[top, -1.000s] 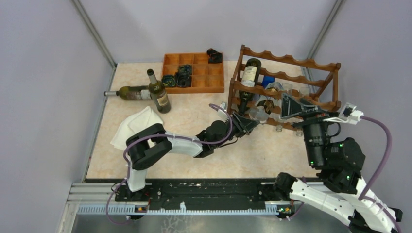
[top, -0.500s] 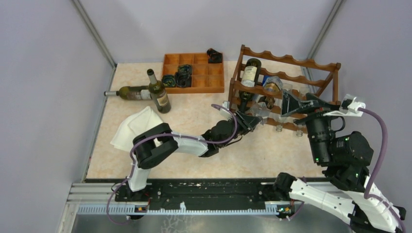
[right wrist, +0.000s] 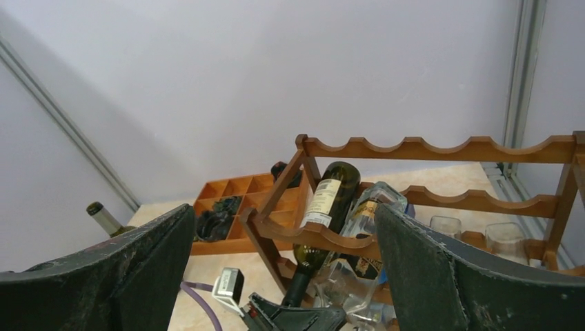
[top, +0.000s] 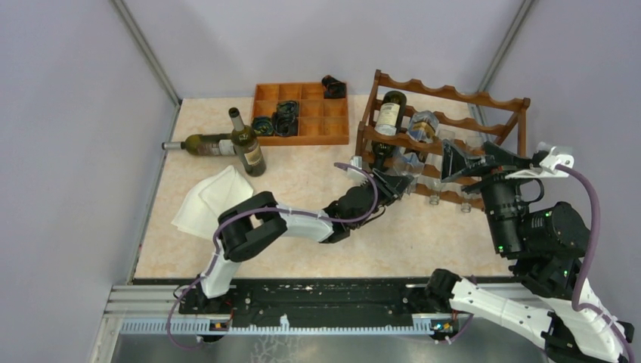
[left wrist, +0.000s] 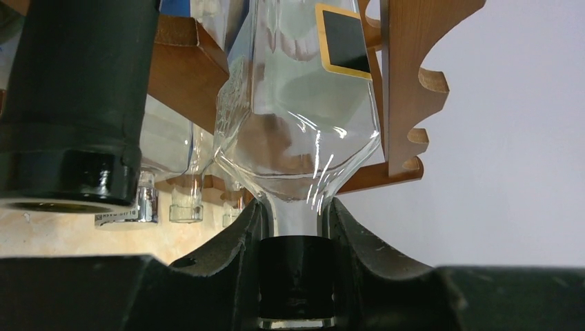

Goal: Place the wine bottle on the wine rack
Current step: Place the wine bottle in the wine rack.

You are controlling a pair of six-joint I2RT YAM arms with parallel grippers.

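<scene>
The reddish-brown wine rack [top: 453, 94] stands at the back right. A clear glass wine bottle [top: 421, 127] lies tilted in the rack's middle tier, base up, beside a dark green bottle [top: 389, 112]. My left gripper [top: 389, 184] is shut on the clear bottle's black-capped neck [left wrist: 296, 276], low at the rack's front. The wrist view shows the bottle's shoulder [left wrist: 296, 124] rising between the wooden rails [left wrist: 403, 103]. My right gripper [top: 476, 160] hangs open in front of the rack's right half, holding nothing. Between its wide-spread fingers [right wrist: 428, 276] I see both bottles [right wrist: 369, 214].
An orange-brown compartment tray [top: 336, 140] sits at the back, left of the rack. One green bottle stands [top: 247, 145] and another lies [top: 204, 144] at the back left. A white cloth [top: 208, 197] lies at the left. Clear glass bottles lie in the rack's lower tier.
The clear bottle has slid further up into the rack with my left gripper following it. My right gripper has turned a little, almost in place.
</scene>
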